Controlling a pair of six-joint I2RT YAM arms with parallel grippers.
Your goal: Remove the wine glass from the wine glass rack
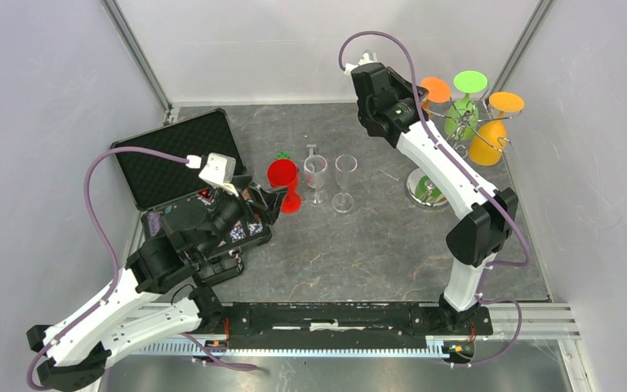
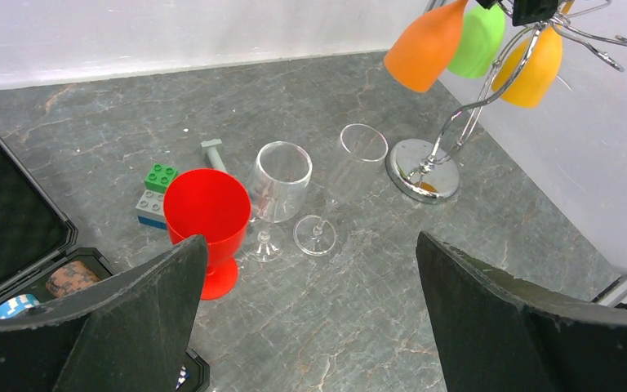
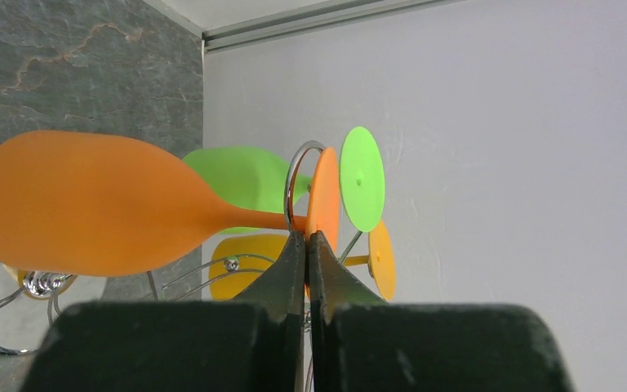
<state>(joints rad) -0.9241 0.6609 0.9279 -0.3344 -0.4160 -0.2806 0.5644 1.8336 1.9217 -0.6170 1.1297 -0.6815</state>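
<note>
The wine glass rack (image 1: 427, 189) stands at the back right, a silver wire stand on a round shiny base, also in the left wrist view (image 2: 423, 167). An orange wine glass (image 1: 435, 88), a green one (image 1: 470, 82) and a yellow-orange one (image 1: 488, 143) hang upside down from it. My right gripper (image 1: 421, 104) is at the orange glass. In the right wrist view it (image 3: 308, 237) is shut on the orange glass (image 3: 90, 204) where stem meets foot, beside a wire loop (image 3: 294, 175). My left gripper (image 1: 273, 200) is open and empty (image 2: 310, 278) near a red glass (image 2: 206, 208).
Two clear glasses (image 1: 316, 171) (image 1: 344, 167) and the red glass (image 1: 282, 175) stand mid-table. Small toy bricks (image 2: 157, 192) lie behind the red glass. An open black case (image 1: 175, 155) sits at the left. Walls close in at the right and back, near the rack.
</note>
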